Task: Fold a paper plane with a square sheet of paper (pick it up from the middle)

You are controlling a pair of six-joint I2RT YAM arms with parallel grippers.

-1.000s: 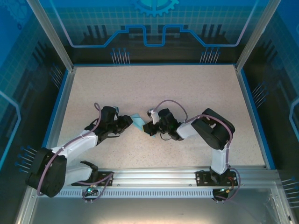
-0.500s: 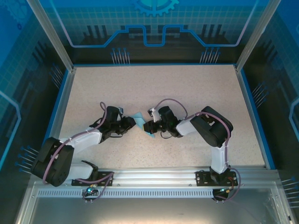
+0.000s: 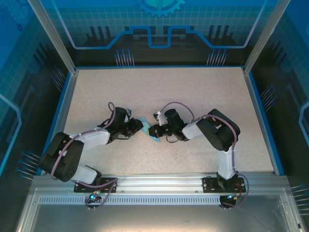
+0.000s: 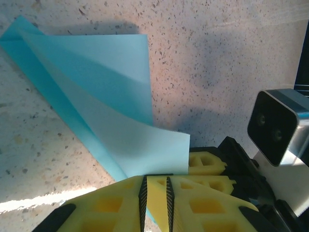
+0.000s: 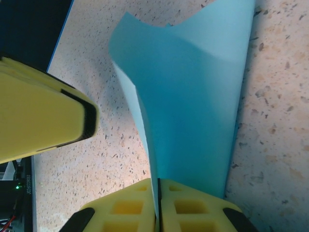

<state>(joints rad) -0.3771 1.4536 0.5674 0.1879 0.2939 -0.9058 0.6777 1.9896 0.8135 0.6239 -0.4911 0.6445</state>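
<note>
Right, the sheet of paper (image 4: 111, 96) is out in the middle of the table (image 4: 231, 58), caught between the two arms, and it's plainly no flat square: there's a long diagonal crease across it, one layer lies doubled over another, and a sharp corner points away from the left arm. So I'd say some folding is done, but it's nowhere near a slim dart, with no centre crease I can make out and the shape too broad. The right gripper (image 5: 158, 186) has its yellow fingers pressed tight together on one edge, and the paper stands up out of that seam and curls over. The left gripper (image 4: 156, 181) has its fingers almost together, just a thin slit between them, with a loose flap of the paper right at their tips; whether that flap is pinched I can't tell. My guess is the nose folds and the wings are all left to do.
</note>
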